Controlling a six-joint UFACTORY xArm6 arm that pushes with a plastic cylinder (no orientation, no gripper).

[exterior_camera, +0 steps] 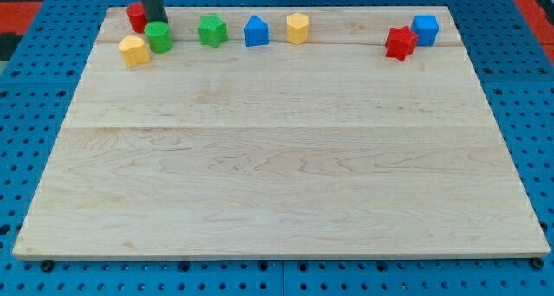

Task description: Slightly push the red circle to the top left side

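Note:
The red circle (135, 16) sits near the board's top left corner, partly hidden behind my rod. My tip (156, 22) rests just right of the red circle, at the top edge of the green circle (158, 36). A yellow block (134, 50) lies just below and left of the green circle.
Along the top edge stand a green star-like block (212, 30), a blue house-shaped block (256, 31) and a yellow hexagon (298, 28). At the top right are a red star-like block (401, 42) and a blue cube (425, 28). The wooden board (277, 157) lies on a blue pegboard.

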